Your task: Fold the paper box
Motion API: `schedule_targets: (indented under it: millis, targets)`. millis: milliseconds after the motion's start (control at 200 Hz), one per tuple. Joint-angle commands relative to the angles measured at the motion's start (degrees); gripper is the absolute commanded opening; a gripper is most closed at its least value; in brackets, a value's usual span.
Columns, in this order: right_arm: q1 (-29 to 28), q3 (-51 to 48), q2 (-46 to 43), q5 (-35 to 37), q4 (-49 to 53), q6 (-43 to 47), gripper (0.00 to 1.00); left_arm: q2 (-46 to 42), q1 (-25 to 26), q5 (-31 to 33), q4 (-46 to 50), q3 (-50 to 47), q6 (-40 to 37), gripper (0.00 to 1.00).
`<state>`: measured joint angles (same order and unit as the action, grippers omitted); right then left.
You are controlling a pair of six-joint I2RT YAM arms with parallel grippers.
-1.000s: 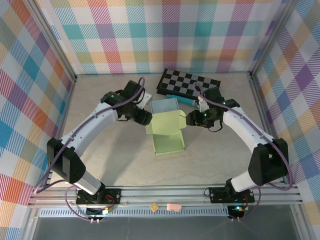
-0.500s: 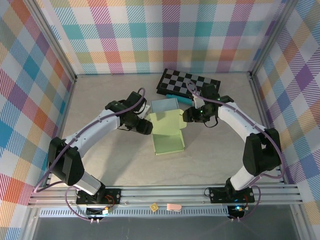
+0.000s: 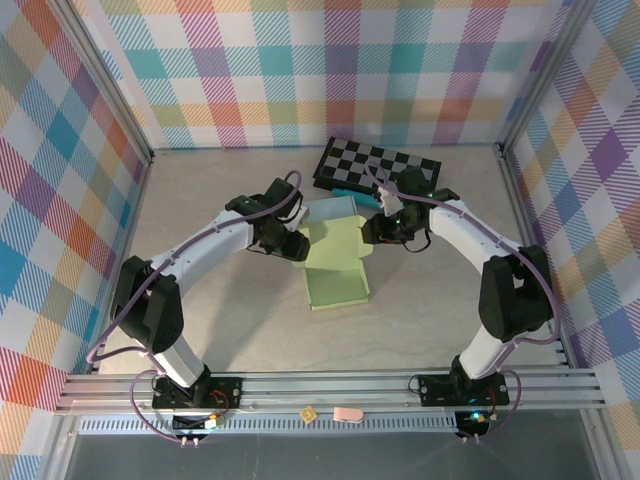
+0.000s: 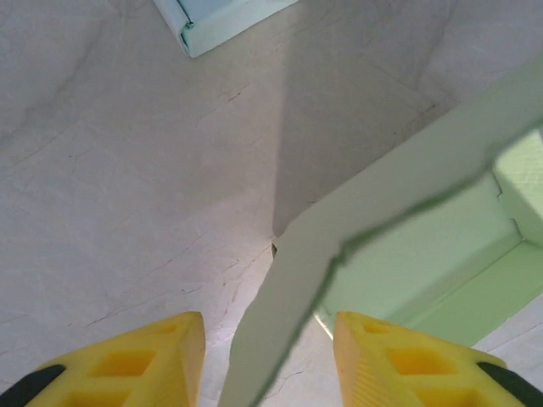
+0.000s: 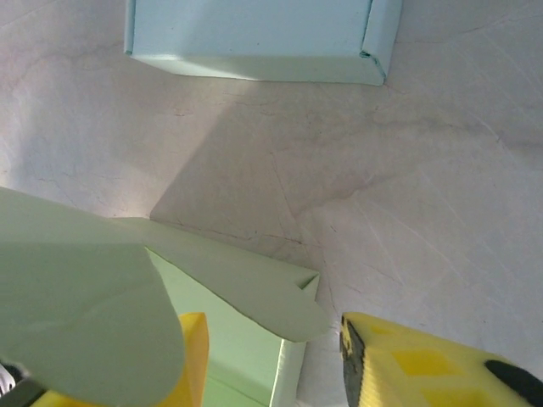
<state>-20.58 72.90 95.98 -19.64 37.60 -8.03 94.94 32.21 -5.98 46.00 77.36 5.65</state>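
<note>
The left gripper (image 3: 296, 247) and right gripper (image 3: 372, 232) each stand apart around a side flap of the green paper box (image 3: 336, 268). A pale blue box (image 3: 330, 210) sits just behind it, with a checkerboard (image 3: 375, 162) beyond.

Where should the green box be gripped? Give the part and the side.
Grip the green box by its raised side flaps: thin, upright sheets that slip between open jaws. The left gripper should come from the left onto the left flap, and the right gripper from the right onto the right flap.
</note>
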Motion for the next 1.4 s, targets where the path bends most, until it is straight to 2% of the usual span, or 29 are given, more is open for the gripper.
schedule_targets:
  millis: [0, 135, 425, 595, 835, 940, 1315, 1395]
  targets:
    - [-0.86, 2.17, 0.76, -1.37, 0.28, 1.0, 0.42, 0.92, -0.04, -0.58, -0.46, 1.48, 1.46, 0.41]
    - [-1.43, 2.01, 0.51, -0.92, 0.28, 0.65, 0.37, 1.44, 0.04, -0.73, -0.73, 1.46, 2.55, 0.34]
    - [-2.58, 0.84, 0.81, 0.7, -0.25, -0.05, 0.31, 1.85, 1.53, 1.47, -1.79, 1.93, 5.28, 0.3]
    - [-3.27, 1.36, 1.22, 0.58, -0.47, -0.44, 0.28, 3.17, 2.42, 2.79, -1.52, 2.96, 7.02, 0.22]
    - [-4.96, 1.54, 1.27, 1.51, -0.67, -1.75, 0.23, 4.28, 3.11, 4.81, -1.04, 3.89, 9.1, 0.21]
    - [-5.69, 1.41, 0.76, 3.57, -0.54, -3.61, 0.22, 4.55, 3.59, 5.99, -1.4, 4.47, 9.86, 0.21]
    - [-9.97, -1.51, -2.37, 14.59, -4.75, -15.04, 0.01, 5.25, 4.79, 7.79, -6.74, 5.35, 15.8, 0.2]
    - [-11.07, -1.88, -3.16, 17.42, -6.12, -17.09, 0.0, 5.49, 4.8, 8.84, -7.93, 5.63, 15.97, 0.2]
